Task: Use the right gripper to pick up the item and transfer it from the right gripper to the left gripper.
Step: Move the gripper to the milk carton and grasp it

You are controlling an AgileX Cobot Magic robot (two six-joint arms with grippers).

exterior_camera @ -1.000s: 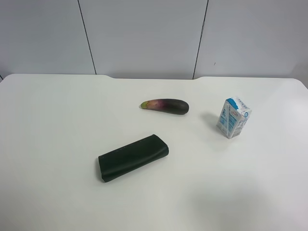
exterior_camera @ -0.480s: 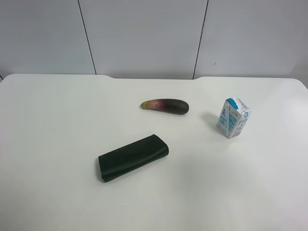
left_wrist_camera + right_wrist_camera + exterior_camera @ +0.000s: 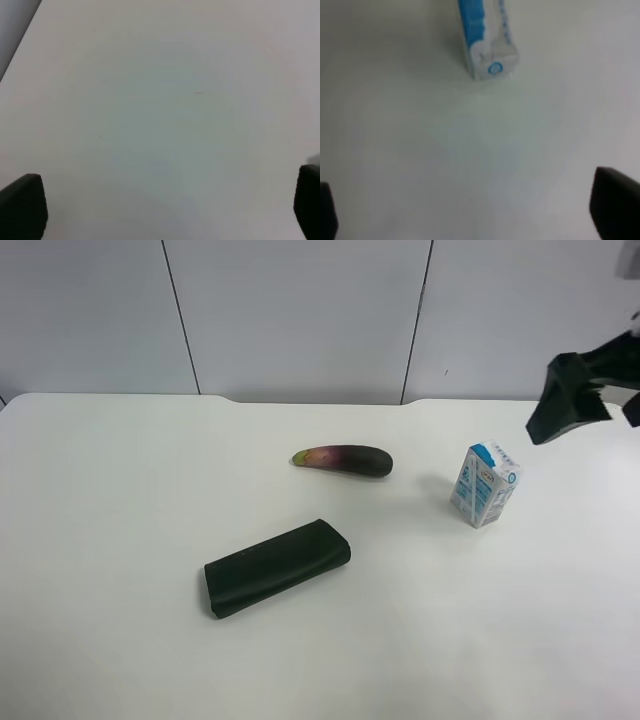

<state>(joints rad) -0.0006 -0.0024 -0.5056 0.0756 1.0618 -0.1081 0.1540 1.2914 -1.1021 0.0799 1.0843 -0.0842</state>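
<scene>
The white-and-blue drink carton [image 3: 485,484] stands upright on the white table [image 3: 120,540], at the exterior high view's right. My right gripper [image 3: 582,408] hangs in the air above and to the right of the carton, not touching it. In the right wrist view the carton [image 3: 487,40] lies ahead, well beyond my right gripper [image 3: 470,215], whose black fingertips [image 3: 616,207] stand wide apart with nothing between them. My left gripper [image 3: 165,205] shows only in the left wrist view, open and empty over bare table. It is out of the exterior high view.
A dark purple eggplant [image 3: 343,460] lies left of the carton. A long black case [image 3: 277,567] lies at an angle nearer the front. The table's far edge meets a grey panelled wall [image 3: 300,310].
My right gripper has come into the exterior high view at the upper right, near the carton. The carton, eggplant and case have not moved.
</scene>
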